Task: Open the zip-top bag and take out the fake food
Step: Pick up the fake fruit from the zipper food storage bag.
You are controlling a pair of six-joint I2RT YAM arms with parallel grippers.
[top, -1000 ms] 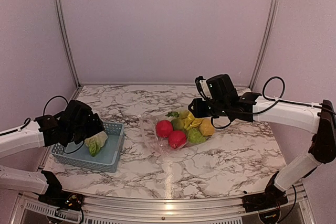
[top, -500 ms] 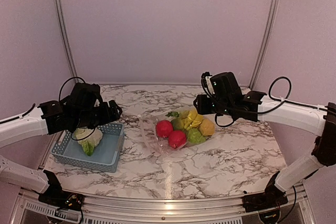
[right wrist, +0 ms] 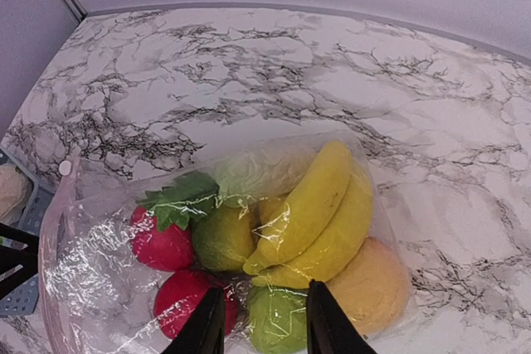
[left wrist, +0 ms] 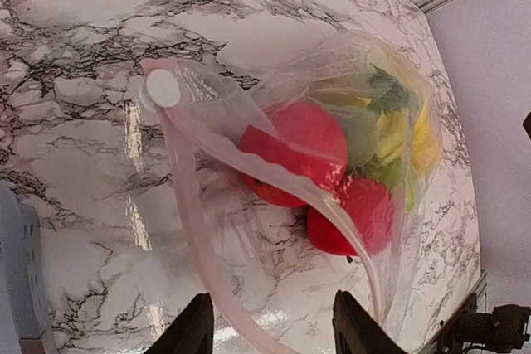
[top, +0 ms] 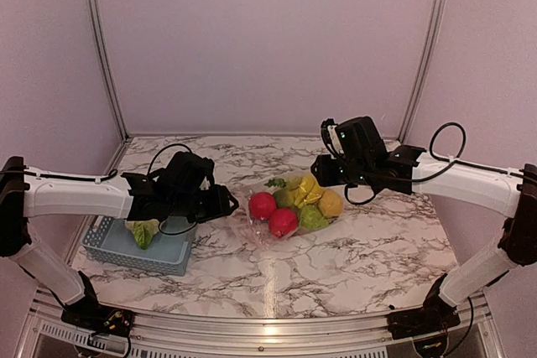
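The left gripper (left wrist: 270,327) is half open and empty, its two fingertips just short of the bag's (left wrist: 216,230) mouth and aimed into it. The right gripper (right wrist: 261,327) also has its fingers parted, with nothing visibly pinched. It hangs over the closed end of the bag, clear of the film.

The bag lies flat on the table (top: 352,274) between the two grippers. Its mouth gapes: the two pink zip strips (left wrist: 187,230) spread apart from a white slider (left wrist: 162,89) at one corner. Two apples (left wrist: 290,155) sit nearest the mouth. The bananas (right wrist: 311,209) and the rest of the fruit are packed toward the closed end. A cabbage (top: 144,230) lies in the basket (top: 168,256), which stands off the mouth side of the bag, beyond the left gripper.

The likely trouble is the film. If the left fingers go in low or off line, they may snag a zip strip or the lower sheet, not an apple, and drag the whole bag. Nothing clearly pins the closed end, so the glossy bag could slide on the marble. The apples are round and smooth, so a shallow pinch could squirt one deeper into the bag.

The bag's long axis runs from the left gripper to the right gripper. The mouth points at the left gripper and the sealed end sits under the right one.
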